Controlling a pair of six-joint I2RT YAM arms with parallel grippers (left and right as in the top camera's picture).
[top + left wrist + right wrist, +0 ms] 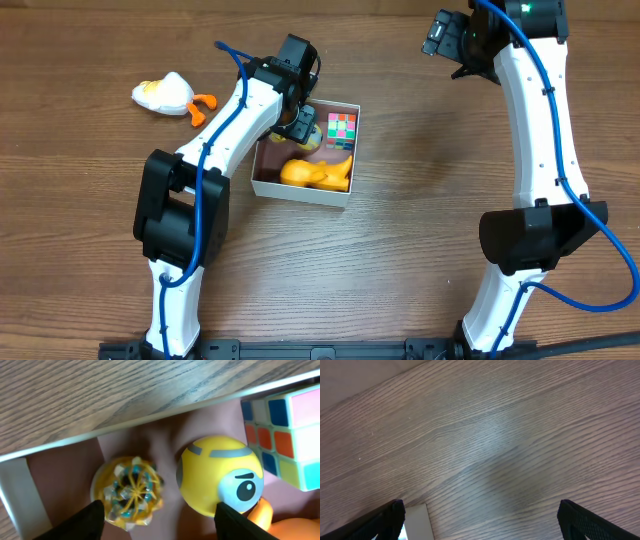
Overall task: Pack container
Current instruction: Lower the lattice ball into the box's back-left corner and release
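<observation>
The container (300, 192), a shallow white box with a pink inside, sits mid-table. In it lie a colour cube (341, 130), an orange toy (318, 173) and a yellow one-eyed toy (308, 133). My left gripper (297, 108) hangs over the container's far left corner. In the left wrist view it is open (160, 522) and empty. Between its fingers lie a yellow webbed ball (129, 491) and the one-eyed toy (215, 477), with the cube (287, 430) to the right and the container's wall (150, 415) behind. My right gripper (450, 42) is open (481, 515) and empty over bare wood at the far right.
A white duck toy with orange feet (170, 95) lies on the table to the far left of the container. A white edge (417, 522) shows at the bottom left of the right wrist view. The table is brown wood.
</observation>
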